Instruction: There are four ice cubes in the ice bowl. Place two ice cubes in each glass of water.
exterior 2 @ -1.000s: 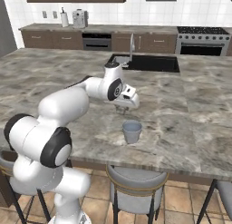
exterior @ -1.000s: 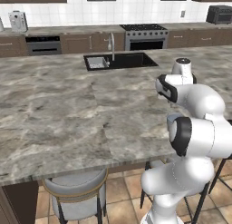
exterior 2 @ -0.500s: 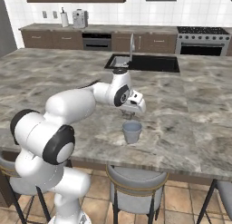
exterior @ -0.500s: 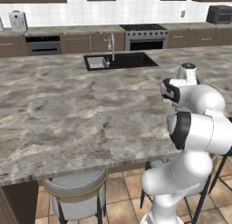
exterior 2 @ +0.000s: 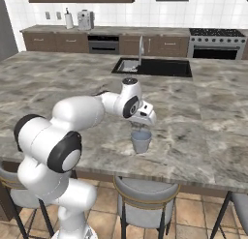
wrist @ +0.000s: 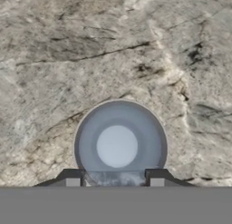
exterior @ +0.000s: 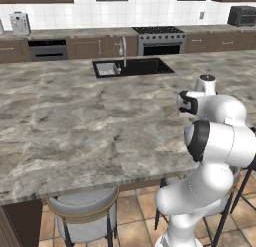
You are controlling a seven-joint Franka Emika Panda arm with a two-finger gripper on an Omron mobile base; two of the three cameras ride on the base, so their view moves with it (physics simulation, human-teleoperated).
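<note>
Hand view — jaws clamped on ice cube (wrist: 118, 177) directly over glass of water (wrist: 120, 143).

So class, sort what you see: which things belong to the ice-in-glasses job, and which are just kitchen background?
Belongs to the job:
glass of water
ice cube between the fingertips
gripper

Just lying about:
sink
toaster
stool
</note>
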